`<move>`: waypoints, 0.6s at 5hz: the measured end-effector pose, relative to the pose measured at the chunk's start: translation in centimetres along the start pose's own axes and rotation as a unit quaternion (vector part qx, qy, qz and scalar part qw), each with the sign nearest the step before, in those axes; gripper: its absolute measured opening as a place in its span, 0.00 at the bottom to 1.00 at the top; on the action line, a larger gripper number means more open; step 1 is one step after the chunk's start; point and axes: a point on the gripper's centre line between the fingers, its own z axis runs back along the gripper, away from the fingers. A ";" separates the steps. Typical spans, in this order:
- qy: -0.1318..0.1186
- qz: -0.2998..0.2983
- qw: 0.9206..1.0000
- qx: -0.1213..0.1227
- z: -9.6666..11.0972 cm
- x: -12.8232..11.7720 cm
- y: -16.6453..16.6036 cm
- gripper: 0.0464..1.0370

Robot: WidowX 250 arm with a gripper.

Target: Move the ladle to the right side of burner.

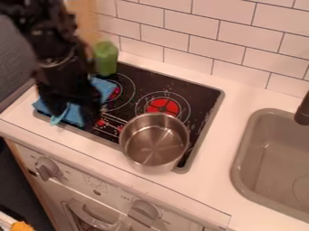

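Note:
The gripper [73, 112] hangs over the left end of the stove, just above a blue cloth [73, 118]. Its two dark fingers stand apart, with blue showing between them. A small light-blue piece [58, 118] lies by the left finger, over the cloth; it may be part of the ladle, but I cannot tell. To the right, the burner [161, 106] shows as a red disc with rings around it. The arm hides much of the stove's left part.
A steel pot [154, 140] stands on the stove's front right, close in front of the red burner. Behind the gripper is a green bottle-like object [105, 58] near the wall. A sink [265, 158] is set into the counter at the right.

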 end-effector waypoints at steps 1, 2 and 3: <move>0.036 0.026 0.999 0.005 -2.5 -1.1 2.8 0.96; 0.041 0.037 0.998 0.010 -3.2 -1.1 4.7 0.96; 0.045 0.037 0.998 0.018 -3.4 -1.0 5.5 0.96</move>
